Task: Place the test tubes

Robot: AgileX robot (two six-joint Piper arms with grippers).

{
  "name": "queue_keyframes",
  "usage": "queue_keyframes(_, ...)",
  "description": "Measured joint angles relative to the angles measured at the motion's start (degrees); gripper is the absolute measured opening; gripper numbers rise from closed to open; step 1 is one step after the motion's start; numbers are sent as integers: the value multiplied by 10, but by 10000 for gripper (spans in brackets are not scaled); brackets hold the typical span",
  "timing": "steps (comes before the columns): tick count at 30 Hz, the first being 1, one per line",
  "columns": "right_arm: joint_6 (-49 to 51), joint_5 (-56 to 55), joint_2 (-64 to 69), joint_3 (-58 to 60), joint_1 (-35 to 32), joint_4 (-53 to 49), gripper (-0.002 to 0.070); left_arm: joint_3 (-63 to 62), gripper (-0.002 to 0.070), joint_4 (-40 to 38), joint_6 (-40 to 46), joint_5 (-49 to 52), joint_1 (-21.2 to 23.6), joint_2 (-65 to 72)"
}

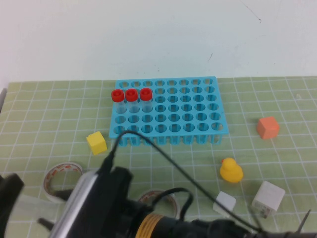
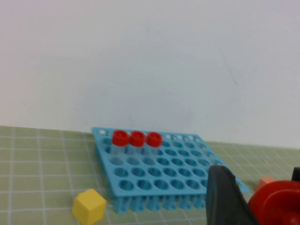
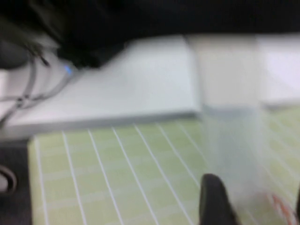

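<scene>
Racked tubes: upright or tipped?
Upright: three tubes stand caps-up in the blue rack. Left end effector grips a fourth tube, near-left; right end effector beside it.

The rack (image 1: 168, 130) sits at 12 o'clock on the mat (image 1: 49, 114), with three tubes (image 1: 131, 96) side by side in its far-left holes. A cube (image 1: 96, 143) lies at the rack's 7, a second cube (image 1: 268, 127) at its 3 and a duck (image 1: 231, 170) at its 5. One block (image 1: 224, 202) lies at the duck's 6, another block (image 1: 268, 198) at its 4. A tape roll (image 1: 54, 173) lies at the first cube's 7. The left gripper (image 2: 262, 194), closed on a fourth tube (image 2: 276, 201), and the right gripper (image 3: 255, 201) are both at the mat's 7.
</scene>
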Motion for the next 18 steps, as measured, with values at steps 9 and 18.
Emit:
queue_keyframes(9, -64, 133, -63, 2, -11, 56, 451, -1, 242, -43, 40, -29, 0, 64)
queue_keyframes(18, -144, 340, -165, 2, -11, 58, 185, -88, 242, -98, 148, -11, 0, 156)
